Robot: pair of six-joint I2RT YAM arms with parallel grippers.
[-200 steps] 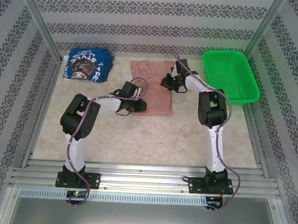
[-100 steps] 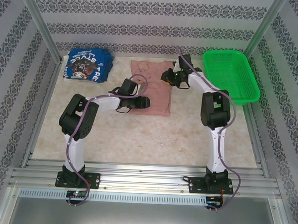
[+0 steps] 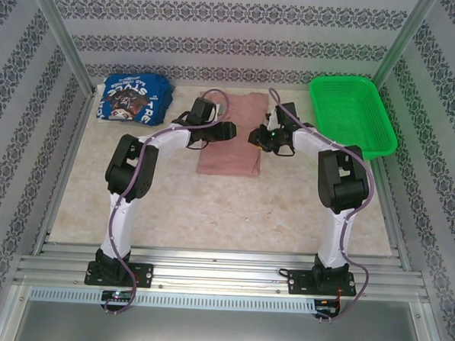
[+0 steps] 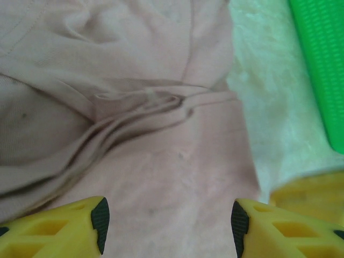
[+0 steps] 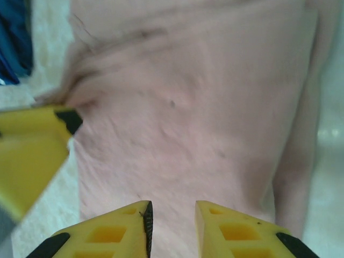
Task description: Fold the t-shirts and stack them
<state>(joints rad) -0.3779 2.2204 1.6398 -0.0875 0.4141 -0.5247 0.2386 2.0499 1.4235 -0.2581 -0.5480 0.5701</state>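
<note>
Near the arm bases the pale marbled tabletop [image 3: 210, 215] lies bare, open room across its near half. Mid-table, the dusty pink cloth t-shirt [image 3: 228, 159] is now a rectangle about as wide as a second ago. The left gripper [image 3: 229, 130] has moved up over it, fingers spread wide, empty; the right gripper [image 3: 253, 136] sits at its right edge, fingers slightly apart, empty. Farther back: folded royal blue printed t-shirt [image 3: 132, 98] far left, green plastic mesh basket [image 3: 352, 116] far right

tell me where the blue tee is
Top view: the blue tee lies at the table's far-left corner, left of the pink tee.
</note>
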